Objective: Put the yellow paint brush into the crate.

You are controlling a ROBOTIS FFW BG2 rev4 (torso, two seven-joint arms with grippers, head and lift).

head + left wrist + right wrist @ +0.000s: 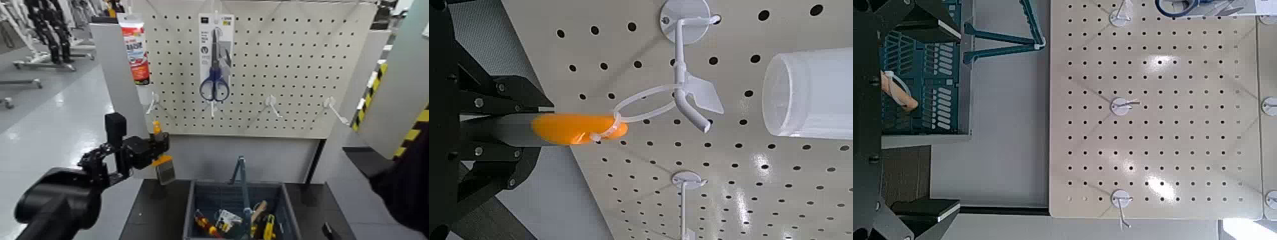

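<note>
Clearly, left gripper (157,146) clamps brush (163,168), right gripper (951,120) spread, both facing pegboard (255,70); ferrule (165,172): head view only.

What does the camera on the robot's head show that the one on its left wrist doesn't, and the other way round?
Only the head view: the crate, the blue-handled scissors and the brush's bristle end.
Only the left wrist view: the pale loop at the handle's tip.
Both: the pegboard, its hooks, and the left gripper gripping the yellow paint brush.
</note>
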